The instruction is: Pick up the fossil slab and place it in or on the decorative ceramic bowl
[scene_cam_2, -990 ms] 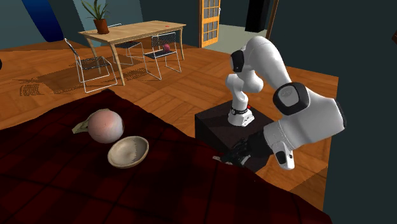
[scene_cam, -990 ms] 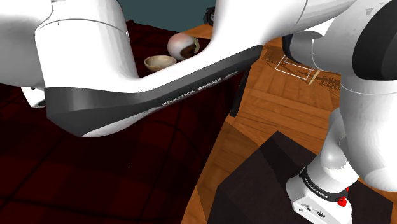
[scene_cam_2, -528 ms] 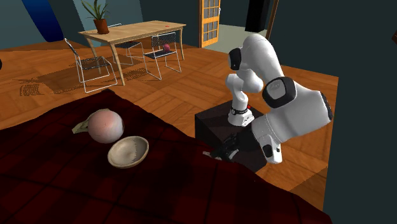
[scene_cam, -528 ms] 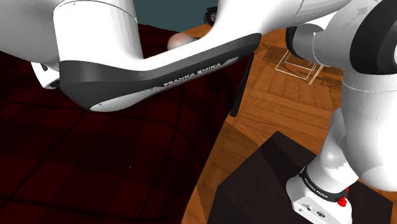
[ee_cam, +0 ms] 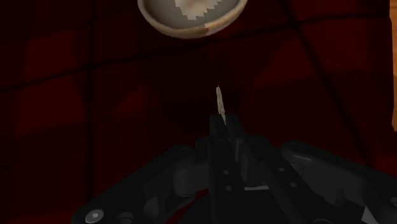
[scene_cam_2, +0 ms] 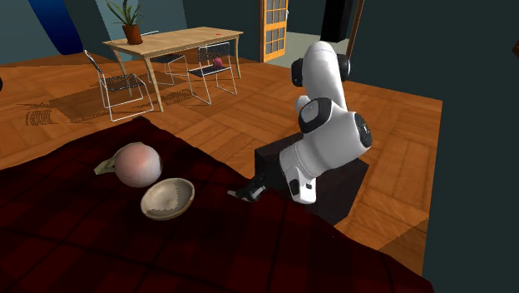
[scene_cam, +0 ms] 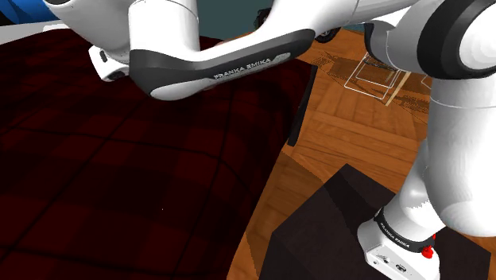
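You have the fossil slab [ee_cam: 220,103] pinched between the two fingers of the gripper [ee_cam: 219,126], and it sticks out past their tips. Ahead of it, the bowl [ee_cam: 191,14] sits on the table [ee_cam: 76,95]. In the second exterior view, the gripper is by the table's edge, to the right of the bowl. A ball [scene_cam_2: 137,164] lies just behind the bowl. The stand [scene_cam_2: 273,162] sits on the floor, right of the table. Far behind, a plant [scene_cam_2: 129,21] stands on a dining table [scene_cam_2: 179,40] with chairs [scene_cam_2: 116,83] beside it.
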Controlling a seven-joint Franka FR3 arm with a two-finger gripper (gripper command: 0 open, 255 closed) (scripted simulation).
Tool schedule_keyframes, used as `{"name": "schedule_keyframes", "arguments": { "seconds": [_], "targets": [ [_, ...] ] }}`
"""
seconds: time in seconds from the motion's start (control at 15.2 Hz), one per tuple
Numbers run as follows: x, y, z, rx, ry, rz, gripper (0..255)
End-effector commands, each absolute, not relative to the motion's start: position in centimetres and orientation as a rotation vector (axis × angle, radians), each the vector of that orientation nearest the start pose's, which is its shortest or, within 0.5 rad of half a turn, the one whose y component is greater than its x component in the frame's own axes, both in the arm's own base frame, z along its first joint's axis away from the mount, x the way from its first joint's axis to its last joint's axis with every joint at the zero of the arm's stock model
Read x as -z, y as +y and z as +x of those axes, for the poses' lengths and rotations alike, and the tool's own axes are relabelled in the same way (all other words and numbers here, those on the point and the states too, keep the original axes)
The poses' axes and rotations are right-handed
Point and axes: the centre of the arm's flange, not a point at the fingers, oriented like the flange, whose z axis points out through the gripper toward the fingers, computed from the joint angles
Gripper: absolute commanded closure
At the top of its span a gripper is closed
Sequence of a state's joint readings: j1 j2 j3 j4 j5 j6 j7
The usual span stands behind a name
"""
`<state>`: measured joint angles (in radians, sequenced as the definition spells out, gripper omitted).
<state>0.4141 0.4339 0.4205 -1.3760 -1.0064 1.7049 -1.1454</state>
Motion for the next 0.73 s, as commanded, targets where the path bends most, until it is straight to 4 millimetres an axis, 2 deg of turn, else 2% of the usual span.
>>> {"name": "schedule_keyframes", "arguments": {
  "seconds": [0.0,0.66],
  "targets": [
    [-50.6,39.2,57.3,0.234,2.041,1.131,255],
    [-50.4,29.7,66.4,0.234,2.041,1.131,255]
  ]
}}
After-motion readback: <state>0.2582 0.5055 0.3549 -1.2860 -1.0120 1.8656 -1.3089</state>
